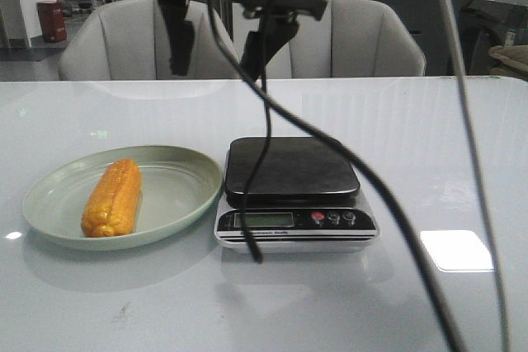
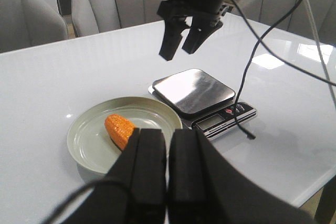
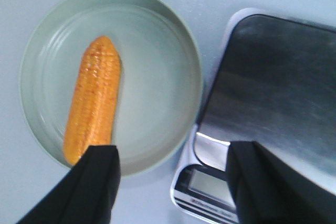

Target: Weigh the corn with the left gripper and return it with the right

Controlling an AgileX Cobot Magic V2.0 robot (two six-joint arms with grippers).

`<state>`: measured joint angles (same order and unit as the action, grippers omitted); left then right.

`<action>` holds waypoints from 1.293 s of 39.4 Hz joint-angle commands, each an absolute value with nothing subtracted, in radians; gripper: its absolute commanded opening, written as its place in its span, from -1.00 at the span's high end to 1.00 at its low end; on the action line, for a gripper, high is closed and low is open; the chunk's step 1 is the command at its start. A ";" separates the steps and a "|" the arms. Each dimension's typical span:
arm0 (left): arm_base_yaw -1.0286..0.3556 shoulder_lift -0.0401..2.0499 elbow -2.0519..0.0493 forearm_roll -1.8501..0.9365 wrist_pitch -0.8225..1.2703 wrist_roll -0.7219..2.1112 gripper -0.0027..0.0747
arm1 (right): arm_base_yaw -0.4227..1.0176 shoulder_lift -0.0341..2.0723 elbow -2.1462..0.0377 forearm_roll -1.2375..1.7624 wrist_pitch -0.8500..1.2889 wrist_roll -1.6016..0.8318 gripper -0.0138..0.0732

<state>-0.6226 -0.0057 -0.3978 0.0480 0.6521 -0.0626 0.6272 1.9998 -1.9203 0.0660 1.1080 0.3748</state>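
Corn [image 1: 113,199]: one cob, lying flat in pale green plate [image 1: 177,204] beside scale [image 1: 293,172]. Likely light, rigid, ridged, prone to rolling; grasp across mid-length. Left gripper [image 2: 168,177]: fingers nearly together, empty. Right gripper [image 3: 170,182]: spread wide, empty.

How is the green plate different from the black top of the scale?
The pale green round plate is a shallow dish with a raised rim; the shiny black square scale platform is flat. The plate holds the orange-yellow corn cob; the platform holds nothing, with only a thin black cable hanging across in front of it. They sit side by side on the white table.
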 commanded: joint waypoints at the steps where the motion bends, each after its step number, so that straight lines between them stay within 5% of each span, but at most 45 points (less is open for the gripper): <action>1: -0.628 -0.025 -0.421 0.049 0.571 -0.063 0.61 | 0.589 1.891 -1.954 0.073 1.164 0.252 -0.54; 22: -0.628 -0.025 -0.421 0.049 0.571 -0.063 0.61 | 0.449 1.411 -1.413 0.071 0.931 0.007 -0.54; 51: -0.628 -0.025 -0.421 0.049 0.571 -0.063 0.61 | 0.449 0.235 -0.441 0.068 0.302 0.006 -0.54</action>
